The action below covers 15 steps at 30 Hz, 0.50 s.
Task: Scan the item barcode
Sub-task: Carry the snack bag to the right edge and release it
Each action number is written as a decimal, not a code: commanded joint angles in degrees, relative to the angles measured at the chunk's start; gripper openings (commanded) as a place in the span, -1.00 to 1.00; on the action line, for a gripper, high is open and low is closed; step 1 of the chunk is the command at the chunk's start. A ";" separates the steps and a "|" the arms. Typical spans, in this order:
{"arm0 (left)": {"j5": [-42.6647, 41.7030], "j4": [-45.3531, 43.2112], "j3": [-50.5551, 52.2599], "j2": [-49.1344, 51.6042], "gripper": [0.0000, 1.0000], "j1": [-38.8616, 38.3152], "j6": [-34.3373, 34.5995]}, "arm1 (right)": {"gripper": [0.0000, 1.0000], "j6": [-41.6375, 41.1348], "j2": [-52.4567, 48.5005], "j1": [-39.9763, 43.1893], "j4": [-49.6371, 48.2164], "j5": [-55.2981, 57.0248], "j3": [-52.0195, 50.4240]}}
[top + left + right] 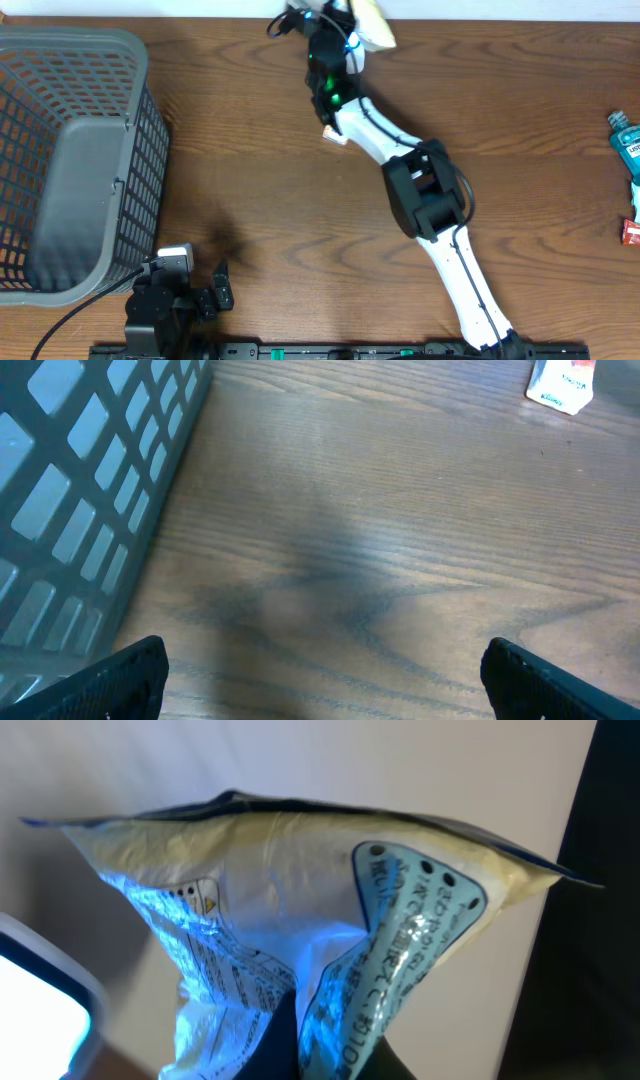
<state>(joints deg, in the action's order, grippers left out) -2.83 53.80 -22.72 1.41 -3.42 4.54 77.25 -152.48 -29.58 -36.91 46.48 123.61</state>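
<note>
Left of held pouch (260, 870), grey basket (70, 40)

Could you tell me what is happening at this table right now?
The right gripper is shut on a crinkly plastic packet, held at the far edge of the table, with blue light on its printed side. The left gripper rests open and empty beside the grey basket. A teal bottle lies at the right edge.
</note>
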 commanded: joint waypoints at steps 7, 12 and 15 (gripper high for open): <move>0.33 0.15 0.17 -0.07 1.00 0.24 0.48 | -0.99 -14.40 9.68 18.05 10.25 34.14 1.46; 0.33 0.15 0.17 -0.07 1.00 0.24 0.48 | -0.98 -30.82 9.68 27.98 33.03 37.62 -0.09; 0.33 0.15 0.17 -0.07 1.00 0.24 0.48 | -0.98 -44.98 9.68 32.98 50.45 33.40 -0.46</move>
<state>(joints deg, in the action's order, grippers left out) -2.83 53.82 -22.72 1.41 -3.42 4.54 50.00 -143.61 1.85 6.09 79.18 123.85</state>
